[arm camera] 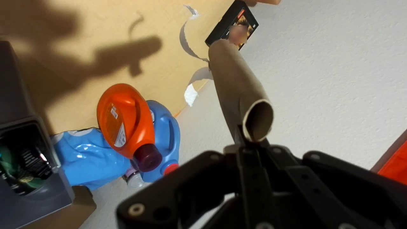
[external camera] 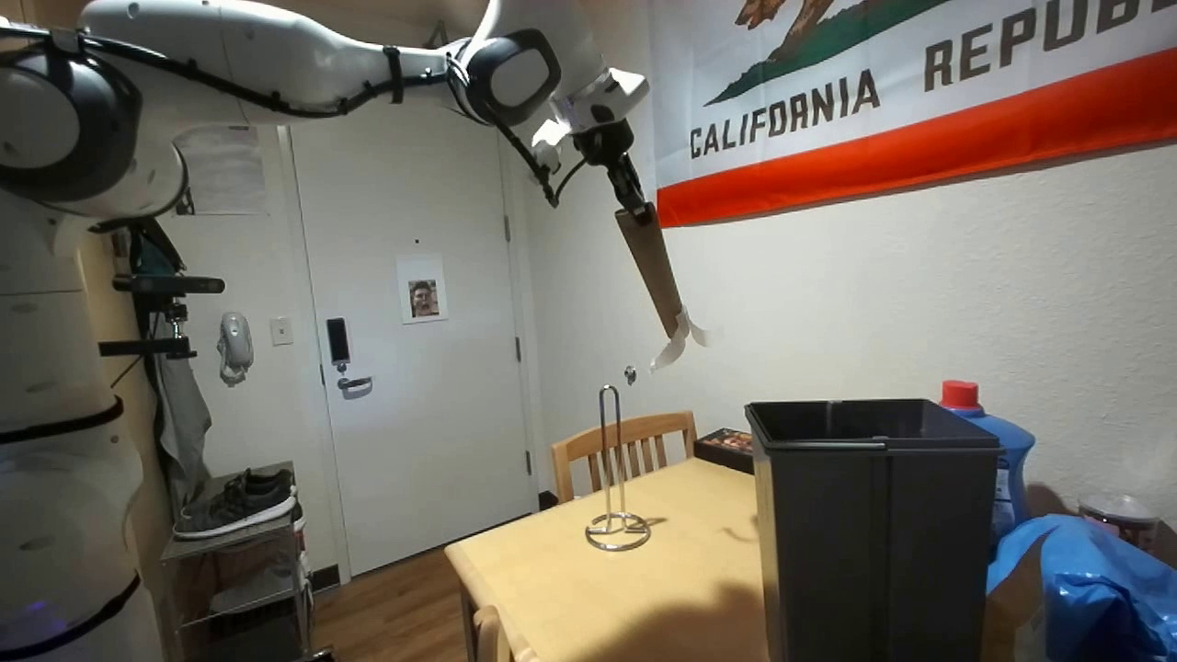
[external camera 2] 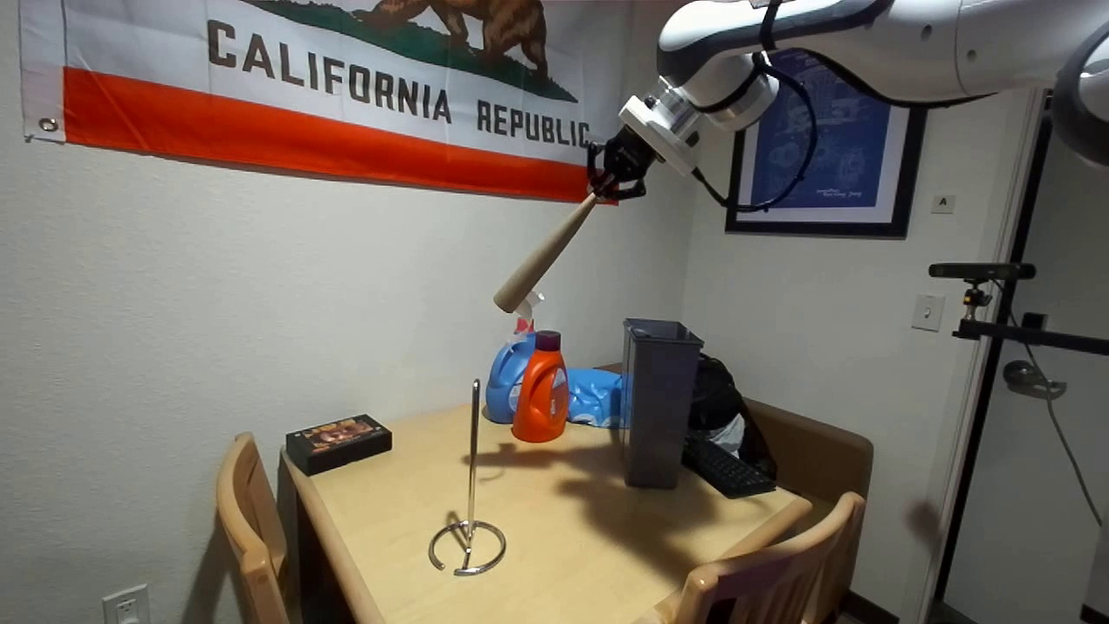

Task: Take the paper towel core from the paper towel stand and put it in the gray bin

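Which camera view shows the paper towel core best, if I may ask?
The wrist view: the paper towel core appears large there, its hollow near end open to view. Both exterior views show it smaller and slanting down from the gripper, with torn paper at its lower end.

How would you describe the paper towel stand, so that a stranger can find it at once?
Look for the big California flag, then drop to the pale wooden table below. In both exterior views, the paper towel stand rises upright there, apart from the gray bin. Unlike the bin and the orange bottle, it is shiny metal: a narrow loop on a round base.
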### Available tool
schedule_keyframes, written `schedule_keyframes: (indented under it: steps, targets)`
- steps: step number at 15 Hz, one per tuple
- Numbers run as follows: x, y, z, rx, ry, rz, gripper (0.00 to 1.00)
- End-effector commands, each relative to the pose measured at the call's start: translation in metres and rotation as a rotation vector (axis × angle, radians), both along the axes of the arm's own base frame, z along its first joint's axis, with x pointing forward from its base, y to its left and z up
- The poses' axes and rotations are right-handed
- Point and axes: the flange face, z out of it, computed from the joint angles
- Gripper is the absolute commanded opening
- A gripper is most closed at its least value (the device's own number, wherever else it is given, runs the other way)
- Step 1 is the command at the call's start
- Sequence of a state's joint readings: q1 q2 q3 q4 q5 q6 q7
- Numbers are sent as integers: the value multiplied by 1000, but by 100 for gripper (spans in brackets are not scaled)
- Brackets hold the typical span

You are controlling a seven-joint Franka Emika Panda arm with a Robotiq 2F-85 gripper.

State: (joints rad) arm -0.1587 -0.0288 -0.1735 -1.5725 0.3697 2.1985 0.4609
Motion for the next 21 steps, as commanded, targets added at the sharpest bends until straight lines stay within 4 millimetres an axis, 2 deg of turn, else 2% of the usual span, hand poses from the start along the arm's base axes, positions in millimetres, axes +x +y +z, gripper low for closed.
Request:
schedule_keyframes:
  steps: [1,2,5,11,15,21]
  targets:
    - [-8,-1,-19,59,5,42,1]
    - [0,-6,-10,30,6,9,4]
    - [1,-6,-21,42,18,24,4]
    - [6,-8,-20,56,4,-2,1]
    - [-4,-35,-6,98,-56,-86,1]
    - [-40,-84,10,135,-90,-216,1]
